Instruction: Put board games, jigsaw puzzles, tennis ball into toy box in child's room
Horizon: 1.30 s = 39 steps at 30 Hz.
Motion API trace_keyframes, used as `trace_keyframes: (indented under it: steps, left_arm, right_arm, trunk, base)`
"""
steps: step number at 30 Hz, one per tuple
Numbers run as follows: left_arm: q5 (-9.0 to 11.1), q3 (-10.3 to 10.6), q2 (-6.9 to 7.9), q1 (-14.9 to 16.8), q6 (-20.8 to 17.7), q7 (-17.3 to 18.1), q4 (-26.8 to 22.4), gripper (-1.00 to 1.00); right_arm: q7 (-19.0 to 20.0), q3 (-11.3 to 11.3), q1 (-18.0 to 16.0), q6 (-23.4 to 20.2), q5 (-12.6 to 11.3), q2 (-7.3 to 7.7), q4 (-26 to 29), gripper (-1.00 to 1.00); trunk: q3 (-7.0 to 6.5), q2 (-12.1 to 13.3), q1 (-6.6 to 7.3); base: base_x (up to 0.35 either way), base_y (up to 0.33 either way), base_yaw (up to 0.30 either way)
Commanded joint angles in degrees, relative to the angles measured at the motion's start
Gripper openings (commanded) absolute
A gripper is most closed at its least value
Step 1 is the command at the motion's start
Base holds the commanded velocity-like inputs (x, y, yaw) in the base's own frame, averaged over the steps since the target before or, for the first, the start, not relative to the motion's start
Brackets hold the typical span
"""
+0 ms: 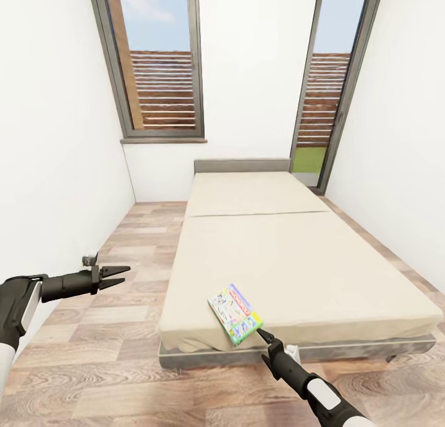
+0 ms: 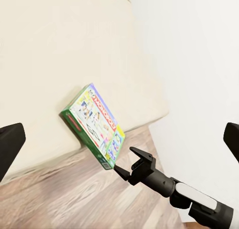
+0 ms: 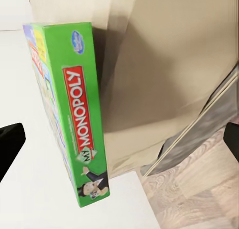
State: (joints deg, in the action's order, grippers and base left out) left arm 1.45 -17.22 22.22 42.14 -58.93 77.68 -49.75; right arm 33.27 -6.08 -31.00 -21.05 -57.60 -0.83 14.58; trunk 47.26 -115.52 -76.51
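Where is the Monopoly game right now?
In the head view, the Monopoly box lies on the bed's near edge, tilted over it, just beyond the right gripper.

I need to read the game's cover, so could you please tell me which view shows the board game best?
The left wrist view: the board game shows its whole cover, tilted at the bed edge. The right wrist view gives its green Monopoly side; the head view shows it small.

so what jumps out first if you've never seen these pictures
The green and white Monopoly box stands out, lying at the near corner of the cream bed, partly over the edge. The right tool sits just at the box's near corner, jaws open, not visibly gripping it. The left tool hangs open over the wood floor beside the bed.
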Motion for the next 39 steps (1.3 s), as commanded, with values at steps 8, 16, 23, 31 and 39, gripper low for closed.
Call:
trace_keyframes:
  steps: [8,16,23,31,39]
  left_arm:
    - [0.13,-0.04,0.09,0.02,-0.61,0.18,-0.03,1.00]
    - [0.13,-0.01,0.11,-0.22,-0.58,0.19,-1.99,1.00]
    - [0.13,-0.01,0.10,-0.29,-0.57,0.20,-2.50,1.00]
    - [0.13,-0.01,0.18,-0.30,-0.57,0.20,-2.71,1.00]
    - [0.14,-0.01,0.20,-0.30,-0.57,0.20,-2.72,1.00]
  right_arm:
    - [0.11,-0.49,-0.03,-0.58,-0.16,-0.05,0.01,1.00]
    - [0.12,-0.46,-0.03,-0.57,-0.15,-0.05,0.01,1.00]
    - [0.13,-0.43,-0.03,-0.57,-0.16,-0.10,0.01,1.00]
    - [0.13,-0.42,-0.03,-0.57,-0.15,-0.25,0.01,1.00]
    - [0.50,-0.42,-0.03,-0.57,-0.15,-1.18,0.01,1.00]
  trunk:
    - [0.24,-0.44,-0.22]
    - [0.24,-0.44,-0.22]
    - [0.24,-0.44,-0.22]
    - [0.24,-0.44,-0.22]
    - [0.24,-0.44,-0.22]
  base:
    - [0.000,0.000,0.000]
    - [0.004,0.003,0.000]
    - [0.099,0.087,0.000]
    - [0.012,0.011,0.000]
    - [0.015,0.063,0.000]
